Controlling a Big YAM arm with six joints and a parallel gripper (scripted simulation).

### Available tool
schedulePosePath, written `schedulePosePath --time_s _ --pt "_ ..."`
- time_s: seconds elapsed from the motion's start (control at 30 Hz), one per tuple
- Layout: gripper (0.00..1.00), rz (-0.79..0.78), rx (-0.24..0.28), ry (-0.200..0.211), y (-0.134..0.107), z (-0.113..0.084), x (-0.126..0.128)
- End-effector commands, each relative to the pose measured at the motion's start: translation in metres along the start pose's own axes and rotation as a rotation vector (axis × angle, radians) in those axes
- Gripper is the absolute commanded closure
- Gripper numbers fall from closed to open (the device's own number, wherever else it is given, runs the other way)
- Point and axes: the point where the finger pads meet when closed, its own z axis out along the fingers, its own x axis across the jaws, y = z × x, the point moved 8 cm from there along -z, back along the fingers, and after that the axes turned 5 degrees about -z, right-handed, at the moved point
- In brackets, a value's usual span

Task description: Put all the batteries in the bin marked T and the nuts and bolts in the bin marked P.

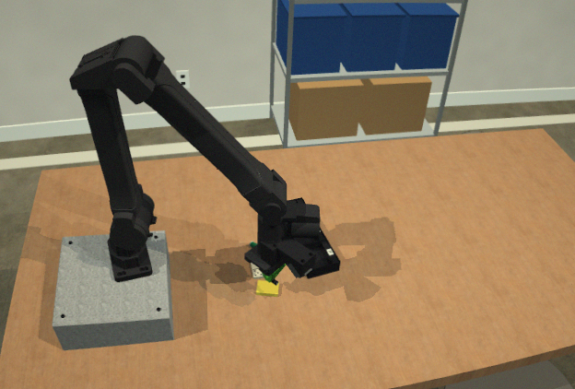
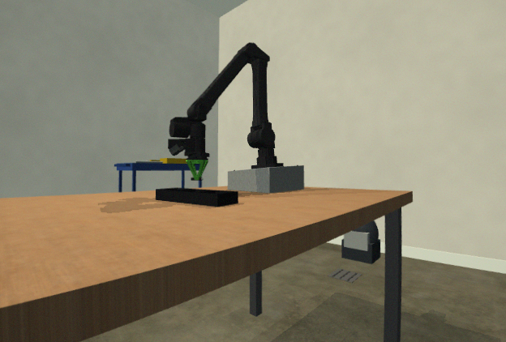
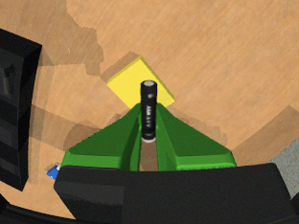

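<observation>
Gripping one black battery (image 1: pixel 275 281) (image 3: pixel 149 111), the nearly closed end effector (image 1: pixel 274 277) (image 2: pixel 196 177) (image 3: pixel 149 110) hangs above one yellow block (image 1: pixel 267 288) (image 3: pixel 134 81).

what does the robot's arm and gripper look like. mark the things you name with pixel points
The arm is matte black, with long boxy links and rounded joint housings. Its gripper (image 2: pixel 196 178) (image 3: pixel 149 110) has a black body and two bright green fingers that taper toward the tips. No loose cables show on the arm.
</observation>
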Motion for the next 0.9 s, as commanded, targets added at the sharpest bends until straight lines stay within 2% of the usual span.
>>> schedulePosePath --time_s 0.0,0.37,0.43,0.63,0.73,0.87 --pt "0.96 0.042 -0.03 0.015 0.014 -0.009 0.03" --pt "0.96 0.042 -0.026 0.017 -0.005 -0.009 0.095" --pt "0.96 0.042 -0.026 0.017 -0.005 -0.009 0.095" --pt "0.96 0.041 -0.025 0.019 -0.015 -0.009 0.131" --pt "0.96 0.186 -0.022 0.021 -0.02 -0.009 0.149" --pt "0.96 0.266 -0.014 0.02 -0.027 -0.009 0.173"
